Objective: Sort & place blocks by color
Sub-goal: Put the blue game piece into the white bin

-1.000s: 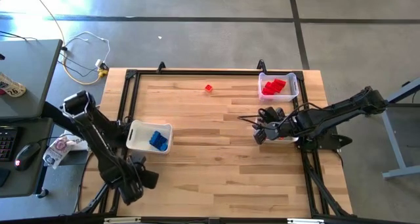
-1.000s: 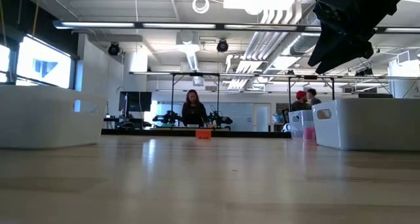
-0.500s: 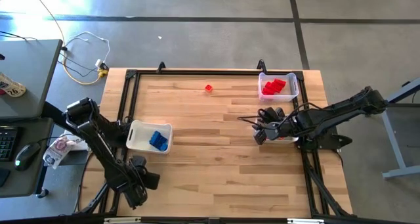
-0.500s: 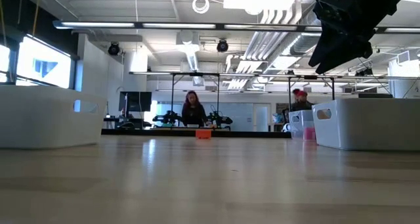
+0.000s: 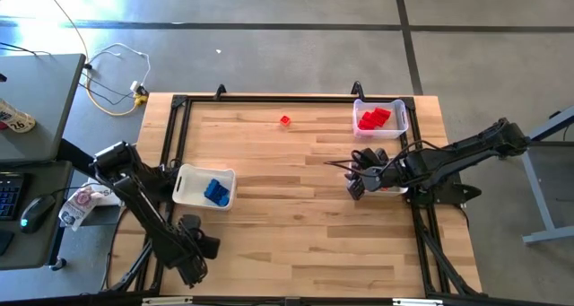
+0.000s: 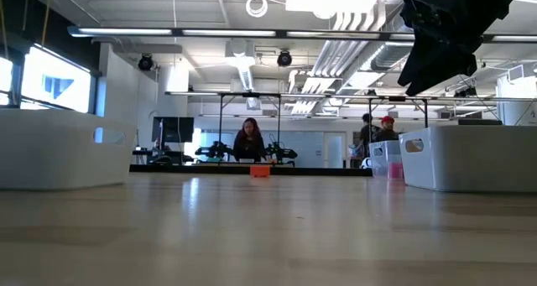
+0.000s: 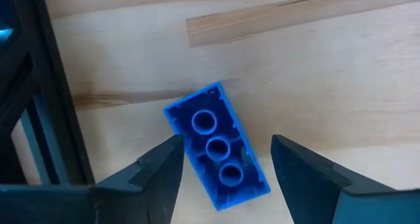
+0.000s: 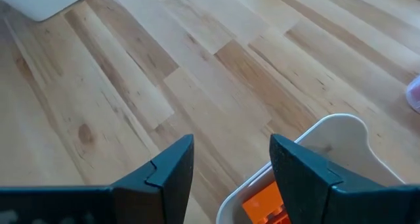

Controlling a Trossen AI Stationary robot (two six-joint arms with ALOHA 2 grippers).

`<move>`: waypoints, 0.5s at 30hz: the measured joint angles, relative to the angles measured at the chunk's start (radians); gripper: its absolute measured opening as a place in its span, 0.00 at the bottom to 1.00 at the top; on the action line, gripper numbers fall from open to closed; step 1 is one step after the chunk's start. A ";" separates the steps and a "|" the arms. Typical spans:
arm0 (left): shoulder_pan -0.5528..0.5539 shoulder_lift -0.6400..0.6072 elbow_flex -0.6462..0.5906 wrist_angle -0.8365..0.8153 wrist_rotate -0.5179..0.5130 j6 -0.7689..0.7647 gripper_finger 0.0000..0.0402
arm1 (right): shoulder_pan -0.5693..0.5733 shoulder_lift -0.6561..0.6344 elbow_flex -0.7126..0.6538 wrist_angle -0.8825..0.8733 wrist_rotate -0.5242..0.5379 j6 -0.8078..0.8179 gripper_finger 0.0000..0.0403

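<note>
A blue block (image 7: pixel 216 145) lies hollow side up on the bare wood near the table's near-left corner. My left gripper (image 7: pixel 226 144) points straight down over it, open, one finger on each side of the block's near half and apart from it. In the high view this gripper (image 5: pixel 195 250) hides the block. My right gripper (image 5: pixel 355 182) hangs open and holds nothing above a white bin (image 8: pixel 341 135) with orange blocks (image 8: pixel 266 204). A single red block (image 5: pixel 285 120) rests on the table near the far edge.
A white bin (image 5: pixel 184 187) holding blue blocks (image 5: pixel 216 191) stands just beyond my left gripper. A clear bin (image 5: pixel 402 118) with red blocks (image 5: pixel 374 118) sits at the far right. A black frame rail (image 7: pixel 49 86) runs beside the blue block. The table's middle is bare wood.
My left gripper has come down toward the table and a little toward its near edge, staying open. The right arm has kept still.
</note>
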 joint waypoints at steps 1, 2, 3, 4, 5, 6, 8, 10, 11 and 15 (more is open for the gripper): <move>0.001 0.006 0.000 0.001 0.000 0.000 0.53 | 0.000 0.000 0.000 0.000 -0.004 -0.002 0.46; 0.001 0.012 0.000 0.003 0.000 0.000 0.53 | 0.000 0.000 0.000 0.000 -0.011 -0.008 0.46; 0.002 0.016 0.000 0.004 0.001 -0.001 0.53 | 0.000 0.000 0.000 0.000 -0.017 -0.008 0.46; 0.004 0.019 0.000 0.006 0.001 -0.002 0.53 | 0.000 0.000 0.000 0.000 -0.022 -0.008 0.46; 0.006 0.021 0.000 0.008 0.001 -0.002 0.53 | 0.000 0.000 0.000 0.000 -0.025 -0.008 0.46; 0.006 0.024 0.000 0.011 0.002 -0.002 0.53 | 0.000 0.000 0.000 0.000 -0.026 -0.008 0.46; 0.007 0.027 0.000 0.017 0.001 -0.002 0.53 | 0.000 0.000 0.000 0.000 -0.027 -0.008 0.46; 0.007 0.026 0.000 0.023 0.001 -0.002 0.53 | 0.000 0.000 0.000 0.000 -0.027 -0.008 0.46; 0.007 0.026 0.000 0.022 0.001 -0.002 0.53 | 0.000 0.000 0.000 0.000 -0.027 -0.008 0.46; 0.007 0.026 0.000 0.022 0.004 0.001 0.53 | 0.000 0.000 0.000 0.000 -0.026 -0.008 0.46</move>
